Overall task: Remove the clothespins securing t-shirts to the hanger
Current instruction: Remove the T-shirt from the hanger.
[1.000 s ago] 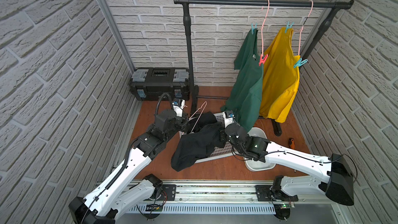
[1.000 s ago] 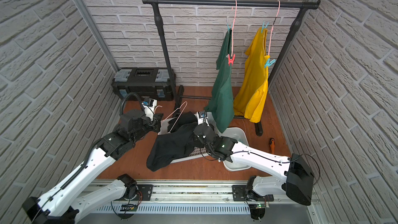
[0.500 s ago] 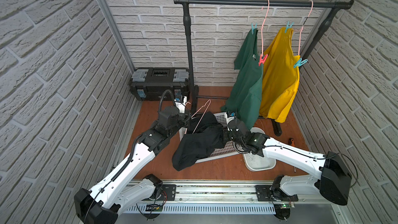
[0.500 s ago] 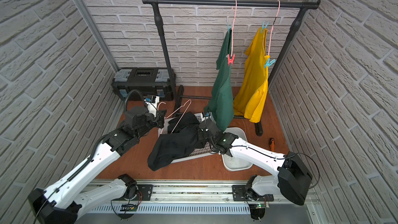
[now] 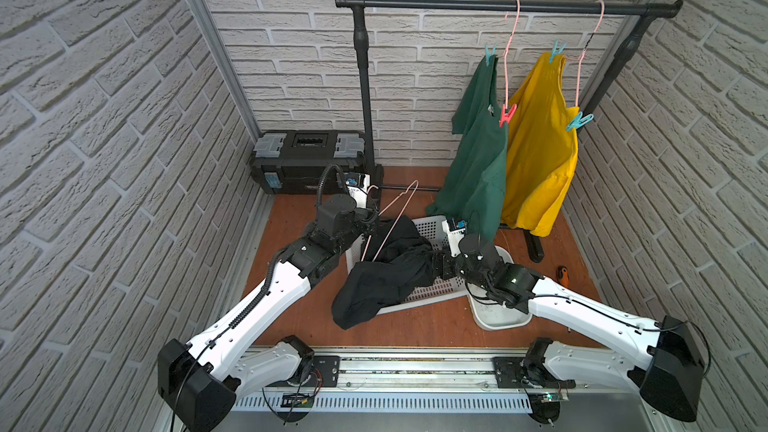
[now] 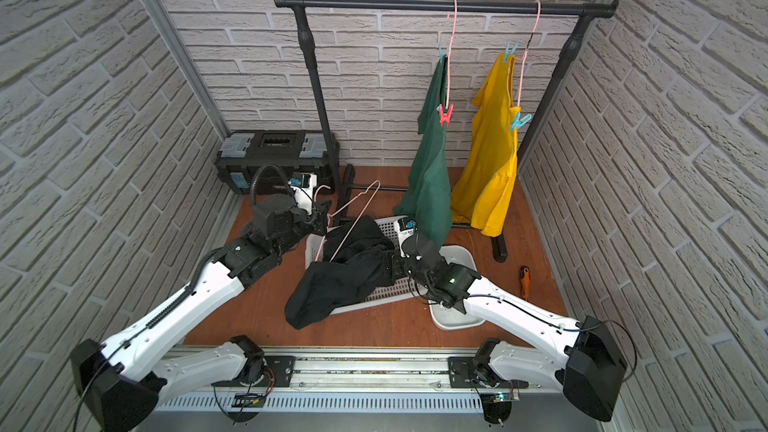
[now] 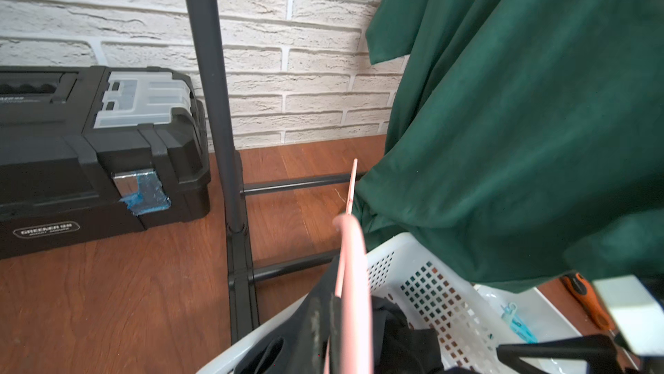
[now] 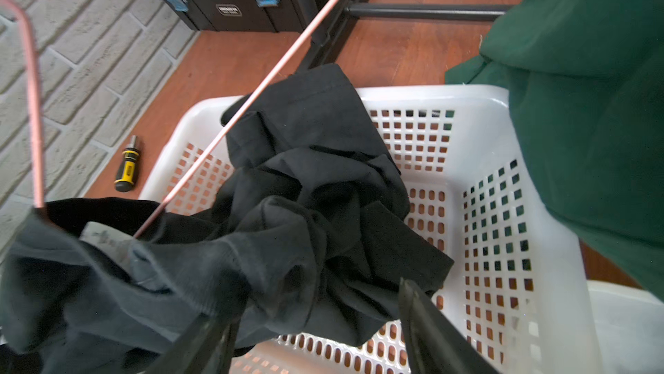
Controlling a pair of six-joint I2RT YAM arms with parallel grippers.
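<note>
The black t-shirt [image 5: 386,276] lies crumpled over the white basket [image 5: 430,225], with no clothespin showing on it. My left gripper [image 5: 374,218] is shut on a pink hanger [image 5: 392,212] whose lower end still reaches into the black cloth [image 8: 316,192]. My right gripper [image 8: 312,307] stands open, its fingers [image 8: 416,318] either side of a black fold. On the rail, the green t-shirt [image 5: 478,160] carries a teal clothespin [image 5: 490,54] and a red one [image 5: 507,114]. The yellow t-shirt [image 5: 540,151] carries two teal clothespins [image 5: 579,120]. More teal clothespins [image 7: 515,322] lie in a small white tub [image 5: 498,318].
The black clothes rack [image 5: 365,97] stands at the back with its foot bars on the floor. A black toolbox [image 5: 307,160] sits against the wall. An orange screwdriver [image 5: 562,274] lies at the right, and a yellow-black one [image 8: 125,171] beside the basket.
My right gripper has opened and let go of the black t-shirt. My left gripper has lifted the pink hanger up and back, partly out of the shirt.
</note>
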